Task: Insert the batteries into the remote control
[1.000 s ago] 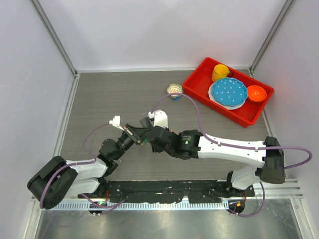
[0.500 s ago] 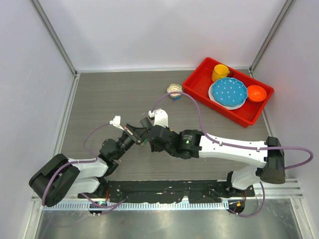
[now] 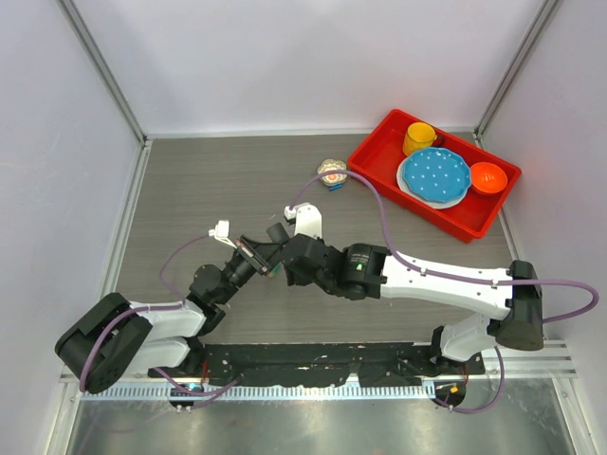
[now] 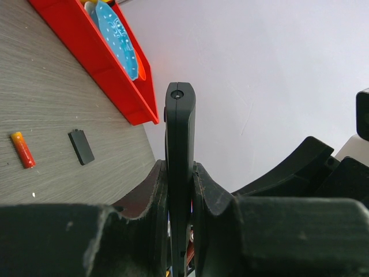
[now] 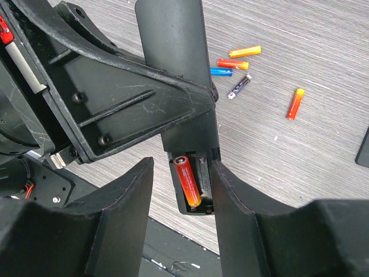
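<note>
My left gripper (image 4: 180, 173) is shut on the black remote control (image 4: 180, 133) and holds it edge-on above the table. In the right wrist view the remote's (image 5: 173, 52) battery recess faces the camera, with one red-orange battery (image 5: 187, 180) lying in its left slot; the right slot looks bare. My right gripper (image 5: 181, 167) is open, its fingers on either side of the remote's lower end. Several loose batteries lie on the table: orange (image 5: 245, 51), red-orange (image 5: 233, 63), blue (image 5: 221, 71), dark grey (image 5: 240, 86) and another red-orange one (image 5: 295, 103). Both grippers meet at mid-table (image 3: 270, 258).
A small flat black piece (image 4: 81, 146) lies on the table near a loose battery (image 4: 23, 149). A red tray (image 3: 379, 161) with a blue plate, a yellow cup and an orange bowl stands at the back right. A small round patterned object (image 3: 331, 172) sits left of it.
The right arm's wrist has edged slightly upward. The left gripper still holds the remote in the same place.
</note>
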You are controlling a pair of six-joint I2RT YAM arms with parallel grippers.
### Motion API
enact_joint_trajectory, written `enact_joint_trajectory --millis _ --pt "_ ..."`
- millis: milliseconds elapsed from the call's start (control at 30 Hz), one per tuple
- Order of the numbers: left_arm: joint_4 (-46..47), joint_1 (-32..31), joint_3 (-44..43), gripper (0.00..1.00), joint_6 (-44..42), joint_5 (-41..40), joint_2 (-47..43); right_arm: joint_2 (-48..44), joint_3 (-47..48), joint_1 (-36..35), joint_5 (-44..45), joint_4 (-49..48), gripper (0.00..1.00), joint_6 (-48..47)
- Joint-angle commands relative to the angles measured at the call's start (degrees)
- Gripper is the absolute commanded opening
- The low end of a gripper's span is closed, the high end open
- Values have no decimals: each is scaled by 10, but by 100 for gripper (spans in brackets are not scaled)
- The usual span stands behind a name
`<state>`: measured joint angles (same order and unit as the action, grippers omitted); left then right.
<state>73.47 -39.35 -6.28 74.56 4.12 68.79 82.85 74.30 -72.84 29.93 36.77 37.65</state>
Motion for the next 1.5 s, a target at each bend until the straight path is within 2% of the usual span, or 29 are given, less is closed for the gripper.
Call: enact_joint_trajectory --millis 0,167,400,500,533,633,733,767,867,1100,1467 --pt "106 -2 0 0 -3 0 -2 -29 26 1 17 2 50 3" --pt "105 -2 0 0 -4 -1 -1 -59 41 0 13 5 50 3" --pt "101 -2 -5 0 1 2 9 -166 12 28 -42 -32 55 17" --pt "110 -2 -7 0 19 -3 10 -187 -52 102 -126 -53 56 58" --pt "115 -2 -7 0 24 -10 8 -194 -74 142 -188 -67 57 68" --pt "114 -2 -12 0 32 -14 -2 -222 -149 175 -266 -141 62 104" --pt "92 -2 -22 0 37 -10 -14 -237 -191 197 -291 -194 71 134" --pt "87 -2 -26 0 39 -8 -16 -238 -199 208 -329 -206 72 140" --pt "76 -2 -31 0 41 -3 -16 -243 -231 221 -364 -261 75 168" --pt "70 -2 -44 0 45 13 5 -242 -296 243 -414 -347 76 216" --pt "74 -2 -49 0 45 22 24 -205 -292 243 -419 -343 76 203"
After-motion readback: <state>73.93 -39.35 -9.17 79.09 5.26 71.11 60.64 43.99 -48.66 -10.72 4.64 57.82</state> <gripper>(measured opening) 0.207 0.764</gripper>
